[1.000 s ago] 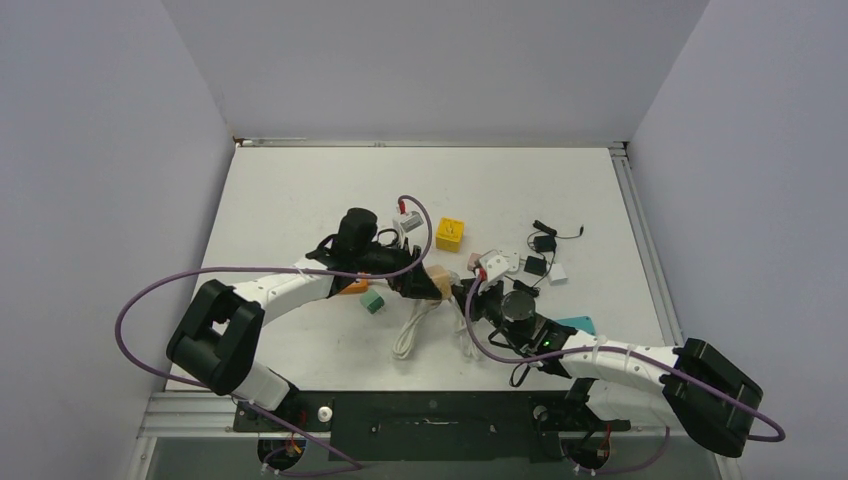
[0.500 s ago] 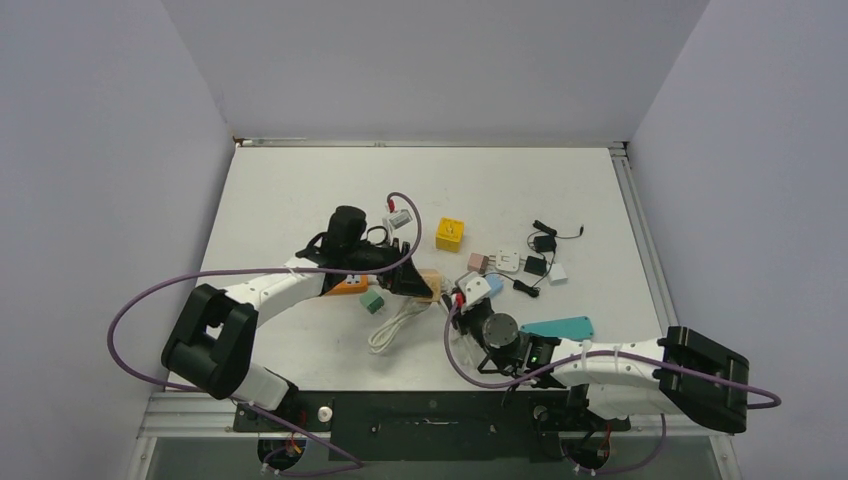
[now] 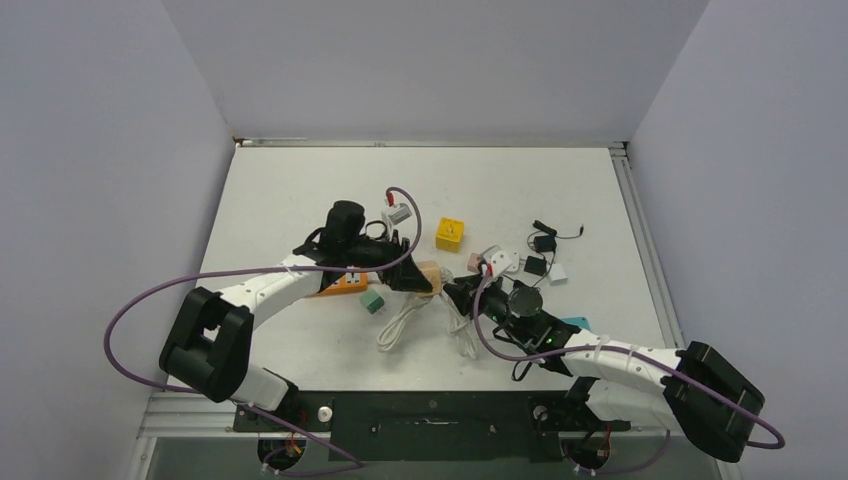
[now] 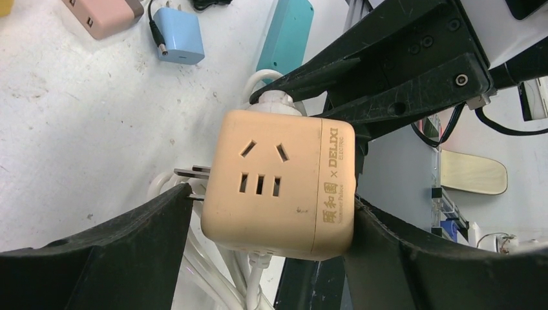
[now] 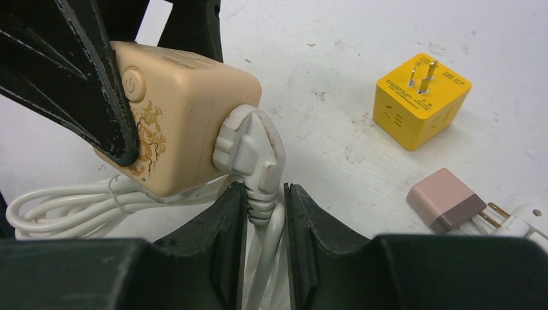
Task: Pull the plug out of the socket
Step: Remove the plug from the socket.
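Note:
A beige cube socket [image 4: 278,181] [image 5: 174,123] [image 3: 428,274] hangs just above the table, and my left gripper [image 4: 271,200] [image 3: 418,278] is shut on it, one finger on each side. A white plug [image 5: 249,145] [image 4: 278,103] is seated in the cube's side face. My right gripper [image 5: 265,200] [image 3: 455,293] is shut on the plug's ribbed neck and cord, right below the plug head. The white cord [image 3: 405,325] loops down onto the table beneath the cube. Bare metal prongs stick out of the cube by my left finger [image 4: 129,239].
A yellow cube adapter [image 5: 420,97] [image 3: 450,234] and a pink adapter [image 5: 446,199] lie right of the socket. A blue charger [image 4: 178,42], a teal case [image 4: 284,32], black chargers [image 3: 540,255], a green block [image 3: 373,301] and an orange box [image 3: 345,283] lie around.
My left arm has carried the socket slightly left. My right arm dropped back, then came forward again, still gripping at the plug. The cord coil has shifted on the table.

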Motion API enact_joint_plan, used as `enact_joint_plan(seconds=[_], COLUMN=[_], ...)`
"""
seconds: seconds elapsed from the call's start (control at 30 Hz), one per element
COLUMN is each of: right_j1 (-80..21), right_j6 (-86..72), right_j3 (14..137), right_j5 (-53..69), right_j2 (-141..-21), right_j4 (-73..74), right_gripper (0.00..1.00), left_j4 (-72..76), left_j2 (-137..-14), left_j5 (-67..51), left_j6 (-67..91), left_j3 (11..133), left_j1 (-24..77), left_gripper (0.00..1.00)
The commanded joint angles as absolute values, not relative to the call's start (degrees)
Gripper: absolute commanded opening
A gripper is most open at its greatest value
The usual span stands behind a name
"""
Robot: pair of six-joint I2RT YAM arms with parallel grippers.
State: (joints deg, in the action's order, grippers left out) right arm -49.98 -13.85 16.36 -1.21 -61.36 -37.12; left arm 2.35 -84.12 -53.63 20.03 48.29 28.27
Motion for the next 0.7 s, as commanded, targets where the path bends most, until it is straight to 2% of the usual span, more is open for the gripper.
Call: enact_joint_plan(seconds=[0.0,0.07,0.1,0.17,0.37,0.43,0.67], right_j1=[-48.6,-48.49,-48.44,-48.06,-44.52,-41.68,-33.79], right_j6=[-16.72,-17.0,-17.57,-18.34,-20.77,-22.35,-29.56], right_j3=[19.74,21.3,21.71,22.03,22.44,22.63,25.03], right_j5=[5.46,6.45,6.46,7.83,15.51,20.72,38.71], right_j2=[-61.08,-62.04,-62.38,-62.65,-62.8,-62.88,-67.8], right_j4=[-44.51,-43.08,-42.58,-42.68,-43.34,-44.15,-49.33], right_gripper=[0.05,0.07,0.12,0.37,0.56,0.6,0.62], left_j4=[0.26,2.74,3.98,5.31,-6.9,-9.7,-15.09], left_j2=[-83.32,-83.11,-82.81,-82.03,-80.31,-79.77,-76.09], left_j5=[-51.45,-54.2,-55.85,-58.71,-59.36,-60.19,-64.46], left_j6=[17.44,19.56,20.67,22.03,12.85,10.28,4.78], left_j3=[49.24,48.86,48.79,48.63,51.96,52.74,52.91], left_j1=[25.42,23.33,21.92,19.24,18.37,18.37,18.8], left_gripper=[0.0,0.0,0.0,0.0,0.0,0.0,0.0])
